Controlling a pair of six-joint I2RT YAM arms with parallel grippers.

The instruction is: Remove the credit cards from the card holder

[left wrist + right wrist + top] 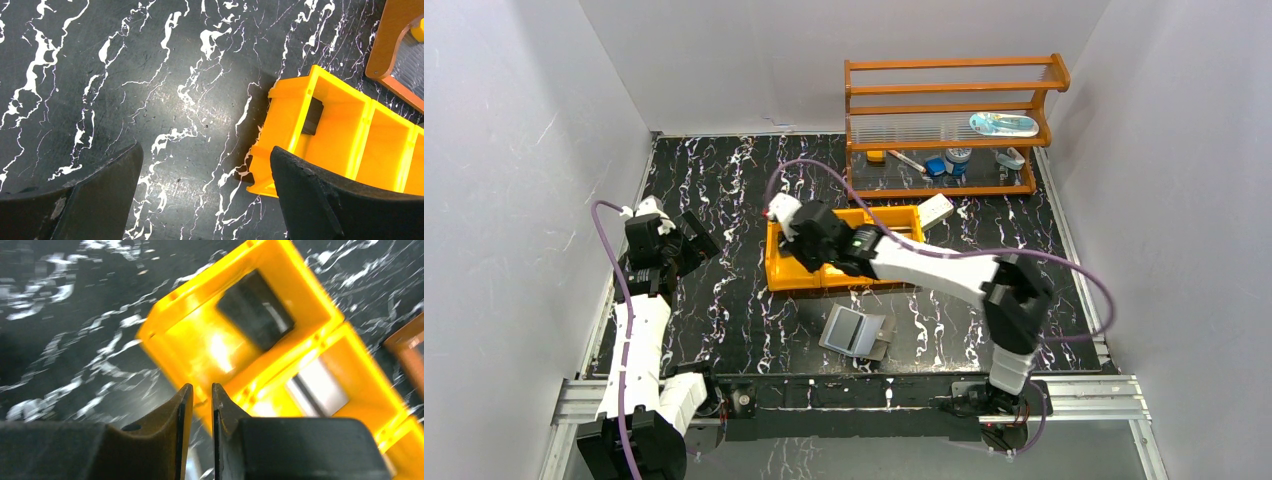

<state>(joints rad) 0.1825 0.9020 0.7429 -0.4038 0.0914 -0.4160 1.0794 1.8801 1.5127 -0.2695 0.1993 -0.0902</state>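
Observation:
The card holder (854,330) lies open on the black marbled table near the front, pale inner face up, and no gripper touches it. A dark card (255,310) rests in the end compartment of the orange tray (300,275). A silvery card (320,385) lies in the compartment beside it. My right gripper (200,387) hovers over the tray's near wall, its jaws a narrow slit apart with nothing between them. My left gripper (205,165) stands wide open over bare table left of the tray (285,130), holding nothing; the dark card (312,116) shows there too.
A wooden rack (949,130) with small items stands at the back right. A white box (935,210) lies just behind the tray (774,270). White walls close in the table on three sides.

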